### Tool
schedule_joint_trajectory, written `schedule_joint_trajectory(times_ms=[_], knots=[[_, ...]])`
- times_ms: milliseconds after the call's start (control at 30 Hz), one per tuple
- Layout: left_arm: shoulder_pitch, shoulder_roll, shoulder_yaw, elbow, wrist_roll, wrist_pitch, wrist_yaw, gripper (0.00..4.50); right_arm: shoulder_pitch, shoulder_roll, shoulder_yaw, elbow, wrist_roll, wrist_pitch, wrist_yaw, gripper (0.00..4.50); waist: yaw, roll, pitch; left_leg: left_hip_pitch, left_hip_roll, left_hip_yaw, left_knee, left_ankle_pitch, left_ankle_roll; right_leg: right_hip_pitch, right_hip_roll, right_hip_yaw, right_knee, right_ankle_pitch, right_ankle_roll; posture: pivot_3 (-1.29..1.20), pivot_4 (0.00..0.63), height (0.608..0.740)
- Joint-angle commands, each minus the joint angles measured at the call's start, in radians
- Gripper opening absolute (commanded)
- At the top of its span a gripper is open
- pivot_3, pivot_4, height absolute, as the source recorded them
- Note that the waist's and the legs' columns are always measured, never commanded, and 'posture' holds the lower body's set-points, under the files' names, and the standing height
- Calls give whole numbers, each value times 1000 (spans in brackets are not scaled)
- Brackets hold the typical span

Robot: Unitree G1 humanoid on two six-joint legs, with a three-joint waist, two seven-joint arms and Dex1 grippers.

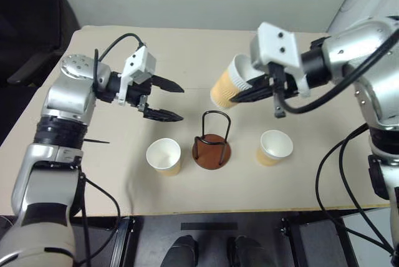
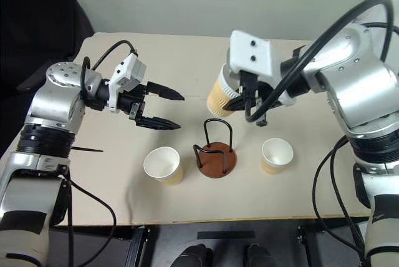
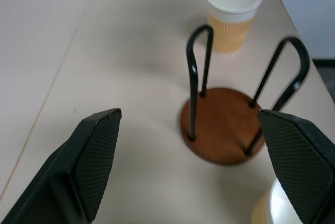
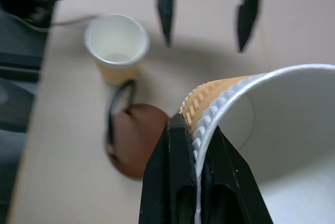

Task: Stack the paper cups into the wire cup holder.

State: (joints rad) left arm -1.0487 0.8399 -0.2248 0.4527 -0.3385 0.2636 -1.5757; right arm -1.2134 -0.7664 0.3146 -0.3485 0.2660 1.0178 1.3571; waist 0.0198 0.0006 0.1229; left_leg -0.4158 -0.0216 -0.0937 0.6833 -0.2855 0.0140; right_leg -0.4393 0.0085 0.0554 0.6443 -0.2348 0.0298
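Note:
The wire cup holder (image 1: 212, 145), black loops on a round reddish-brown base, stands empty at the table's middle. One paper cup (image 1: 164, 156) stands upright to its left, another (image 1: 275, 147) to its right. A third paper cup (image 1: 225, 86) hangs tilted in the air just behind and above the holder, its bottom pointing left. My right gripper (image 1: 250, 91) is shut on that cup's rim, one finger (image 4: 172, 182) outside the wall and one inside. My left gripper (image 1: 173, 100) hovers open and empty to the holder's left rear, pointing toward it.
The beige table (image 1: 112, 186) has its front edge just below the cups, with dark floor beyond. A dark chair (image 1: 28, 24) stands off the table's far left corner. Black cables (image 1: 336, 173) hang from the right arm at the table's right side.

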Motion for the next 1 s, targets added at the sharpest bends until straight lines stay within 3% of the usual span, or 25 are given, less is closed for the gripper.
schedule_joint_trajectory(times_ms=[33, 633, 733, 1000], knots=[[-41, 58, -41, -40, -68, -25, -39, 4500, -18, -19, 25, -48, 36, 0, 9, 32, -1, 0, 0, -1, 0, 0, 0, 0, 0, -1, 0, 0, 0, 0, 0, 0, 150, 740], [-51, 82, -68, -39, -101, -31, -39, 4500, 47, -18, 168, -34, 0, -128, -8, 32, -7, 0, 0, -3, 0, 0, 1, 0, 0, -3, 0, 0, 1, 0, 0, 0, 150, 740], [-44, 81, -63, -43, -100, -28, -39, 4500, 59, -15, 182, -29, -18, -152, -13, 576, -8, 0, 0, -3, 0, 0, 2, 0, 0, -3, 0, 0, 1, 0, 0, 0, 150, 740], [-31, 81, -55, -57, -97, -21, -39, 4500, 75, 17, 165, -27, -13, -140, -44, 3357, -9, 0, 0, -3, 0, 0, 2, 0, 0, -3, 0, 0, 1, 0, 0, 0, 150, 740]])
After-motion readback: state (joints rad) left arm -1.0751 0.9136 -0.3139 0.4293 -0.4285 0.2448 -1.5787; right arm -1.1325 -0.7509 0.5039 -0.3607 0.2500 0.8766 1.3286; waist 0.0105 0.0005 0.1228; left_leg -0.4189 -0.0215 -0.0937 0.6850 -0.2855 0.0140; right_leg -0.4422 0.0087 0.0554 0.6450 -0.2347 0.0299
